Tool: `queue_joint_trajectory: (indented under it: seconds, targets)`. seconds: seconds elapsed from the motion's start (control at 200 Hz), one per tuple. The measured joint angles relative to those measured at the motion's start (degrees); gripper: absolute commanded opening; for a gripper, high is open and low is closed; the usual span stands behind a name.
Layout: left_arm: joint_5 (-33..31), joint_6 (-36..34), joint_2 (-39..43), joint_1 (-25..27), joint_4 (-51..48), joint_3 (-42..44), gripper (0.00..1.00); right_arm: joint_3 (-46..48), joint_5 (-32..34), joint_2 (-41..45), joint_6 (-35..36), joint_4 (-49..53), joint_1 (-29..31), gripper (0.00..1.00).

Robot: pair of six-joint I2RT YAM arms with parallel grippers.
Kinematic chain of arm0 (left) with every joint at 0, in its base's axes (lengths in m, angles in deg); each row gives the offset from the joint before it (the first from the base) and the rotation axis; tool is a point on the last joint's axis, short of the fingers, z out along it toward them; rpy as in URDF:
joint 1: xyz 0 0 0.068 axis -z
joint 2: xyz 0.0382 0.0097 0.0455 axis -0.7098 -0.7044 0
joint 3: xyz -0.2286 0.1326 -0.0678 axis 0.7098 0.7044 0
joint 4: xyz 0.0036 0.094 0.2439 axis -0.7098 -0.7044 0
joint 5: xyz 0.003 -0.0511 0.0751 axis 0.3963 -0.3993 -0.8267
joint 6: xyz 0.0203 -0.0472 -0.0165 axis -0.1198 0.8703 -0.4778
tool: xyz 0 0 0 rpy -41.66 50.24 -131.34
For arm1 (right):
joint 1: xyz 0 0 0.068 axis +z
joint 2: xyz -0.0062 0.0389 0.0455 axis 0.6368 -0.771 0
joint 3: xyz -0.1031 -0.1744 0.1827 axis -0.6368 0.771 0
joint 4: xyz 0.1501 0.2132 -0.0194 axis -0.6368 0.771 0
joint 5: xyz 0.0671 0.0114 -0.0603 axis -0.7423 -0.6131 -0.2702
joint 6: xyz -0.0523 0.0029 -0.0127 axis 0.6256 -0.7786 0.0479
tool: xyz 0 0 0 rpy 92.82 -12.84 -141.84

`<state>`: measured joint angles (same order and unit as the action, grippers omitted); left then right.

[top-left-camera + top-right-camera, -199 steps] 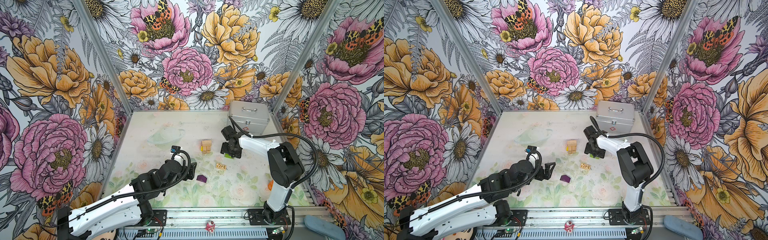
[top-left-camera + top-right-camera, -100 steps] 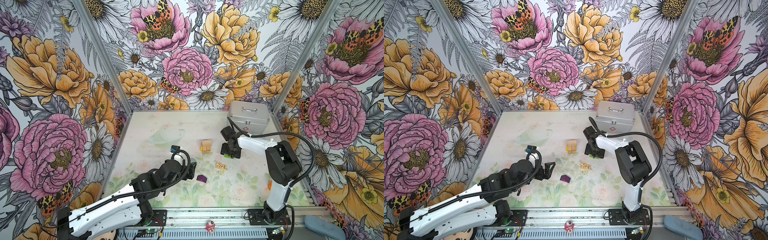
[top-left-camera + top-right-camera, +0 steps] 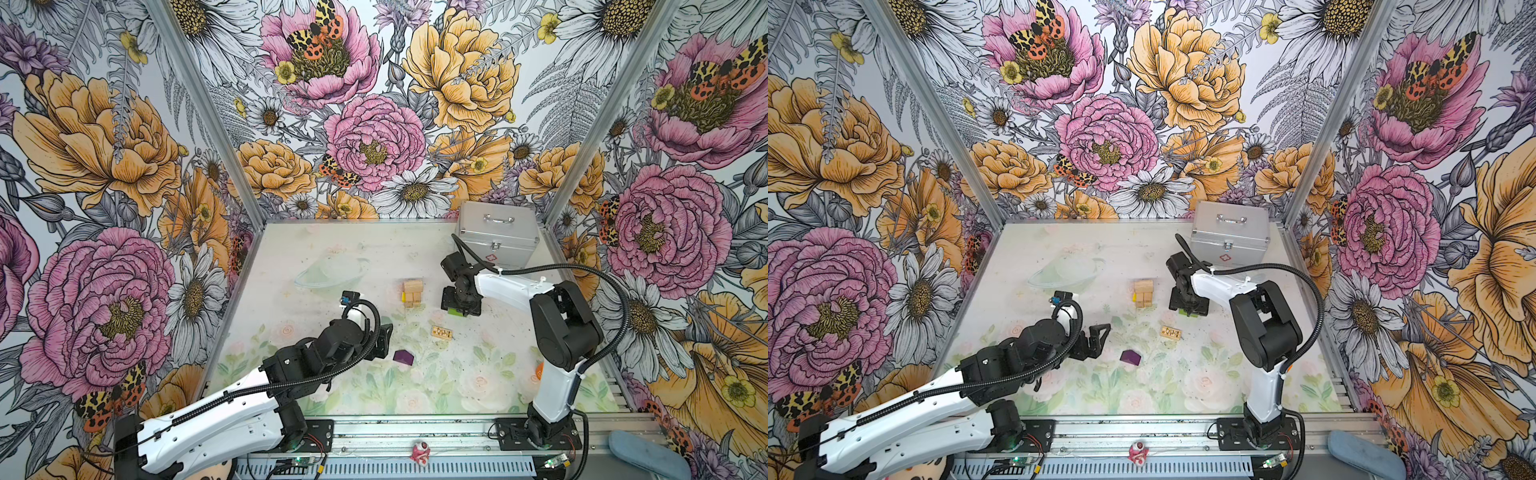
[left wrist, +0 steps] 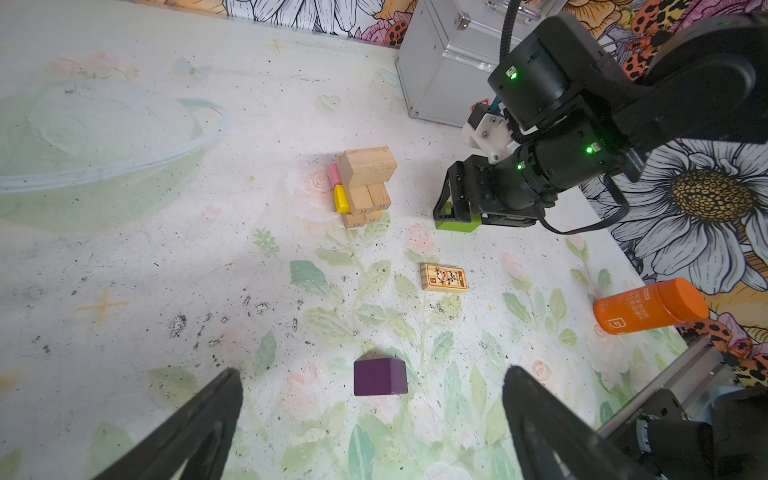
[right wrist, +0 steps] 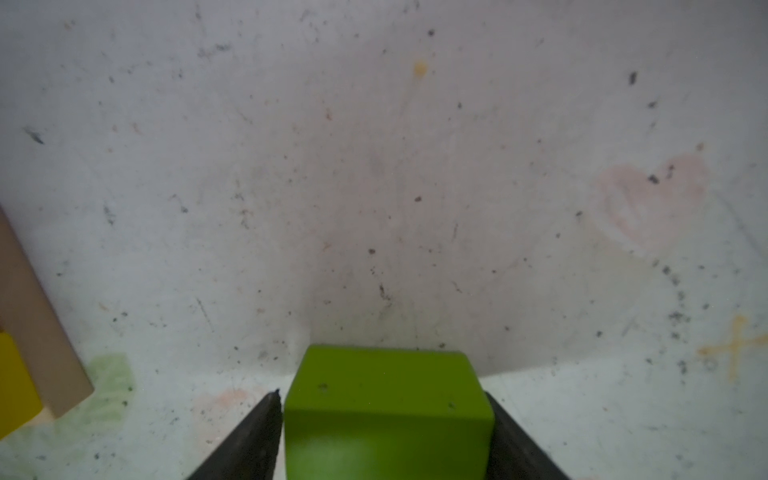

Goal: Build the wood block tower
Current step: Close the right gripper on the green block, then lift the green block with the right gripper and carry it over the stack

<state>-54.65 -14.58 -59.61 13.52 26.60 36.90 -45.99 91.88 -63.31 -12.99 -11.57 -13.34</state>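
Observation:
The tower is a short stack of tan wood blocks with a yellow and a pink block on one side, mid-table. Just to its right, my right gripper points down at the table. Its fingers press both sides of a lime-green block that rests on the table. A dark purple block lies nearer the front. My left gripper hovers wide open just short of the purple block, holding nothing.
A tan block with a printed picture lies between the purple block and the right gripper. A silver metal case stands at the back right. An orange bottle lies near the front right edge, behind the right arm.
The right arm has shifted slightly to the left while its gripper stays at the lime-green block. The left arm has not moved.

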Motion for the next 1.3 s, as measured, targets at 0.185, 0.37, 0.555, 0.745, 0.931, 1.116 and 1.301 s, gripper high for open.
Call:
queue_joint_trajectory:
  seconds: [0.185,0.37,0.555,0.745,0.931,1.116,1.301]
  targets:
    - [0.0,0.4,0.0,0.0,0.0,0.0,0.99,0.0,0.0,0.0,1.6,0.0,0.0,0.71]
    - [0.0,1.1,0.0,0.0,0.0,0.0,0.99,0.0,0.0,0.0,2.2,0.0,0.0,0.68]
    - [0.0,1.5,0.0,0.0,0.0,0.0,0.99,0.0,0.0,0.0,2.9,0.0,0.0,0.54]
    - [0.0,1.5,0.2,0.0,0.0,0.0,0.99,0.0,0.0,0.0,3.1,0.0,0.0,0.54]
    - [0.0,1.5,1.0,0.0,-0.1,0.0,0.99,0.0,-0.2,0.3,3.1,0.0,0.0,0.52]
    - [-0.3,1.5,2.4,0.0,-0.5,0.0,0.99,-0.3,-0.4,2.3,3.2,1.4,0.1,0.51]
    - [-0.4,1.5,2.9,0.0,-0.5,0.8,0.99,-3.8,-0.4,3.3,3.7,4.2,0.7,0.50]
